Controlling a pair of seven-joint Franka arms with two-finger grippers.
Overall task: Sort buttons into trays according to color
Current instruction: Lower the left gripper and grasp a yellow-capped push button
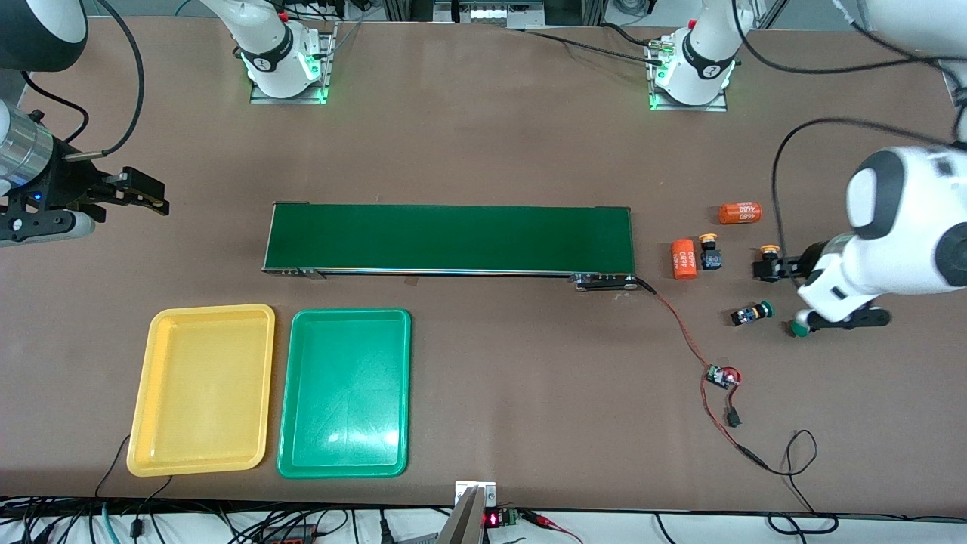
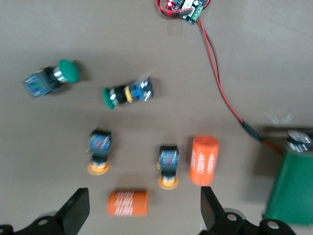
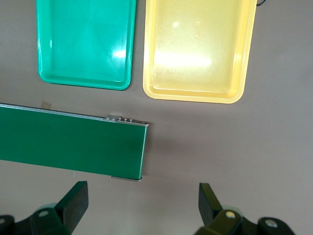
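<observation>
In the front view the left arm (image 1: pixel 869 257) covers most of the button cluster near the conveyor belt's (image 1: pixel 449 239) end: of one green-capped button (image 1: pixel 798 327) only the cap's edge peeps out under the arm, one yellow-capped button (image 1: pixel 768 262) is half masked by it, and the left gripper's black fingers show beside the arm's white shell. The right gripper (image 1: pixel 140 193) shows there only as a dark shape beside the picture's edge, with its arm cut off. In the left wrist view the belt (image 2: pixel 291 188) is cropped to one corner, the small circuit board (image 2: pixel 186 9) is cut by the frame, and the print on the two orange cylinders (image 2: pixel 203 160) (image 2: pixel 127 203) is too blurred to read.
</observation>
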